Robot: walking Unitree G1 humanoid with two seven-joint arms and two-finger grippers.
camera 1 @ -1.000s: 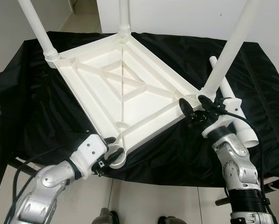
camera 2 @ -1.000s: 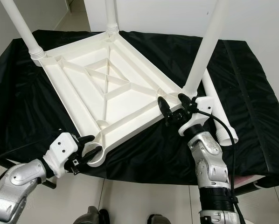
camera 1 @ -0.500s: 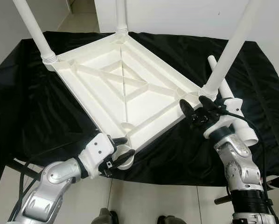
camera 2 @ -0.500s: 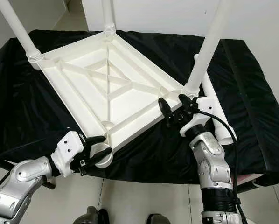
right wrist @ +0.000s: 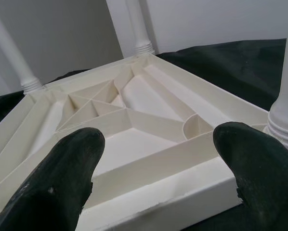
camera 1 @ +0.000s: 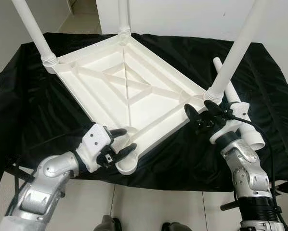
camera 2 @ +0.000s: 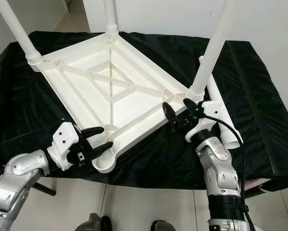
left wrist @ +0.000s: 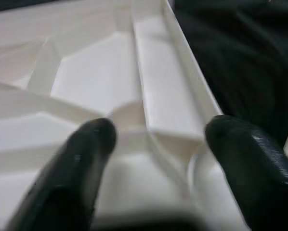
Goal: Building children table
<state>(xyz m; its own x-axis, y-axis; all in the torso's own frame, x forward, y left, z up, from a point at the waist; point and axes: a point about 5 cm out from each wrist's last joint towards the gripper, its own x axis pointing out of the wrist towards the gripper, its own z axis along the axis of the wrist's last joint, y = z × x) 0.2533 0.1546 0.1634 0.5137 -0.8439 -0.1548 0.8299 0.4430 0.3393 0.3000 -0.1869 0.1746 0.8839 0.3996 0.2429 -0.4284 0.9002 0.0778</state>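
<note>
Two grippers work the near edge of the job. My left gripper (camera 1: pixel 119 144) sits at the nearest corner of the white tabletop (camera 1: pixel 129 91), which lies upside down on a black cloth (camera 1: pixel 43 106) draped over a work surface. Its black fingers (left wrist: pixel 81 159) are spread wide, one on each side of the corner rib, with the empty round leg socket (camera 1: pixel 127 163) just beside them; I see no grip on anything.

My right gripper (camera 1: pixel 202 113) is at the tabletop's right-hand near corner, also spread wide, its fingertips (right wrist: pixel 62 163) straddling the rim. The wrist view looks straight across the ribbed underside between them. One finger stands right next to the base of the right leg (camera 1: pixel 233 57), which rises upright from that corner socket; I cannot tell whether it touches.

Just beyond the right gripper, a loose white leg (camera 1: pixel 238 113) lies flat on the cloth, beside the tabletop and running away from me.

Further off, the tabletop's underside shows crossing diagonal ribs. At the far corners two more legs stand upright: the left leg (camera 1: pixel 33 29) and the back leg (camera 1: pixel 124 17). Behind the cloth I see a pale wall (camera 1: pixel 182 17) and a strip of tiled floor (camera 1: pixel 84 19).
</note>
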